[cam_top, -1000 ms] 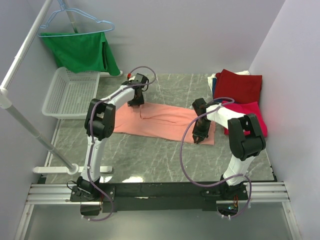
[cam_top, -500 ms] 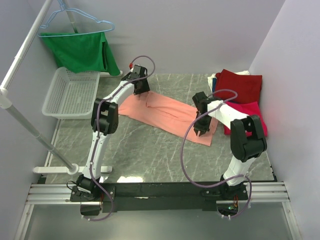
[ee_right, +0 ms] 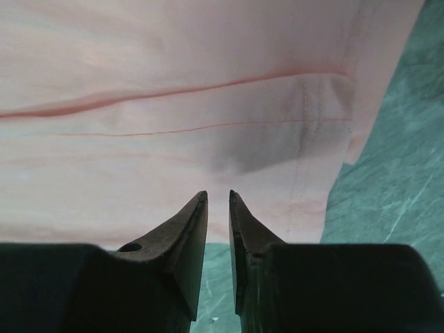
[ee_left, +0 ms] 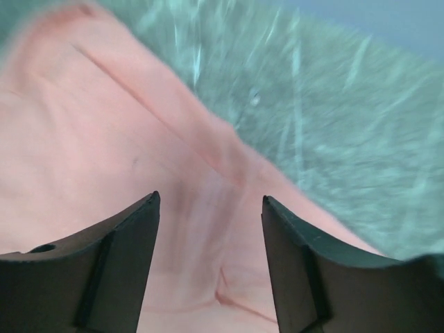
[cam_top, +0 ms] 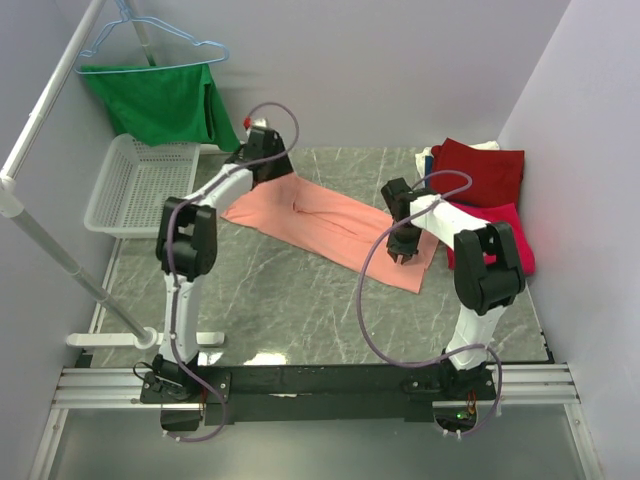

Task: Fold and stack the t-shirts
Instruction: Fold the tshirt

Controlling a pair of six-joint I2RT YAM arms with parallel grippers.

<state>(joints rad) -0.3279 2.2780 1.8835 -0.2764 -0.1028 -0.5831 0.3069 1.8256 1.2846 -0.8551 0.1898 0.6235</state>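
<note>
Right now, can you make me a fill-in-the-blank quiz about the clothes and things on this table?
1. The salmon-pink shirt lies spread on the ____.
2. The green garment hangs from a light-blue ____.
3. The white basket stands on the ____ side of the scene.
4. The dark red shirt lies in the far ____ corner.
Missing words: table; hanger; left; right.

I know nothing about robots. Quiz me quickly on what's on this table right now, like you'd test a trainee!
1. True or false: the salmon-pink t-shirt lies on the table, outside the white basket.
2. What colour is the garment on the hanger? A red, B green, C white.
3. Which has its jaws wider apart: the left gripper or the right gripper?
Key: 1 true; 2 B; 3 left gripper.
</note>
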